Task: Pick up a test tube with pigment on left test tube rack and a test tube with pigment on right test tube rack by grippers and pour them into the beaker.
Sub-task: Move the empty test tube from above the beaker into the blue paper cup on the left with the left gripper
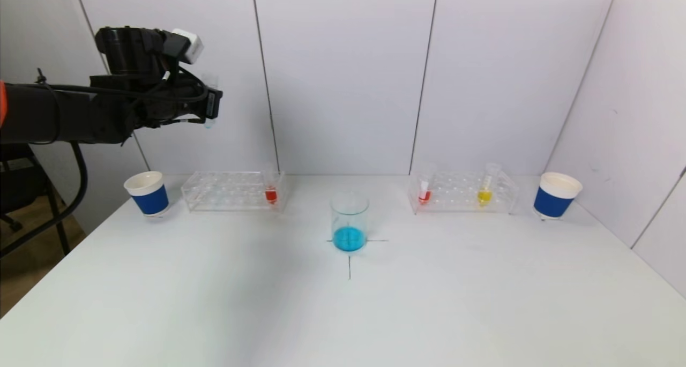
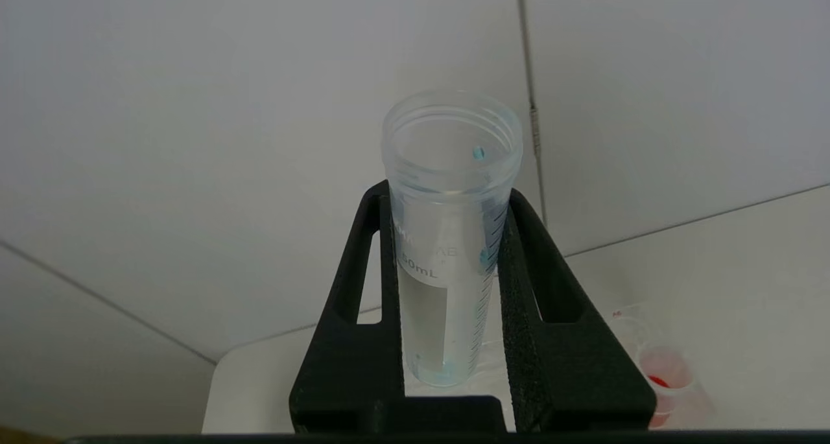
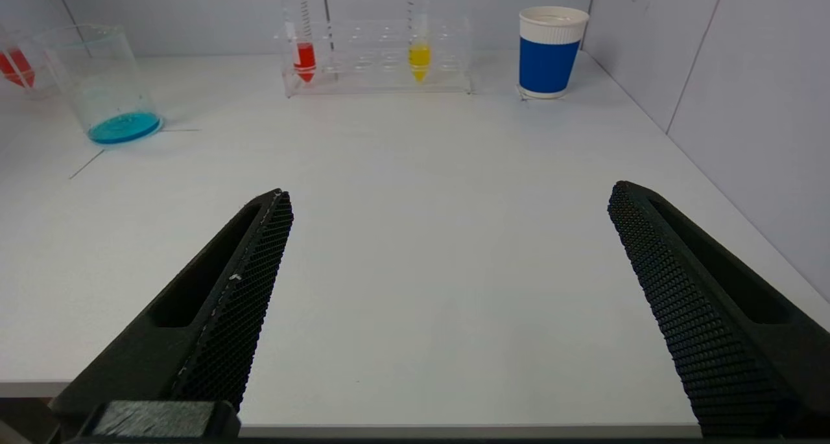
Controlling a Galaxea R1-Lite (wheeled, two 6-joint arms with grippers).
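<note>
Overhead, my left gripper (image 2: 447,314) has its jaws clamped on an emptied test tube (image 2: 447,236); my right gripper (image 3: 447,301) jaws gape wide above the tabletop (image 3: 415,223).

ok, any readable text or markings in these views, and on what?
"50mL": on the test tube held in the left gripper.
Line above it on that tube: too faint to read.
Graduation ticks on the tube: no numbers readable.
Beaker, blue cups: no text visible.
</note>
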